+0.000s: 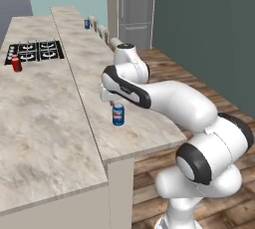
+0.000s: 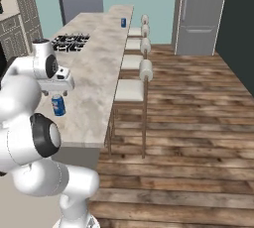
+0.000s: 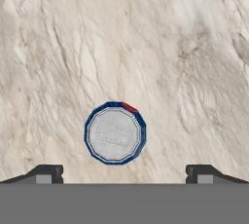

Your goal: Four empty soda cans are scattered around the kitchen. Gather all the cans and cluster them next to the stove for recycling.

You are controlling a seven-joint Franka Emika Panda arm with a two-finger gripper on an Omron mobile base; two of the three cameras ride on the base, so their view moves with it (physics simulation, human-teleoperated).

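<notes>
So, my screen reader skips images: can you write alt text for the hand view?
Looking straight down on a blue soda can with a silvery top, standing upright on a pale marbled counter. The open gripper hovers above it, dark fingertips apart on either side.

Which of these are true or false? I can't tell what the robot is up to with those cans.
1. The gripper hangs open above a blue can. True.
2. That blue can lies on its side. False: it stands upright on the counter.
3. A red can stands beside the stove. True.
4. Another blue can is on the floor. False: it stands at the counter's far end.
</notes>
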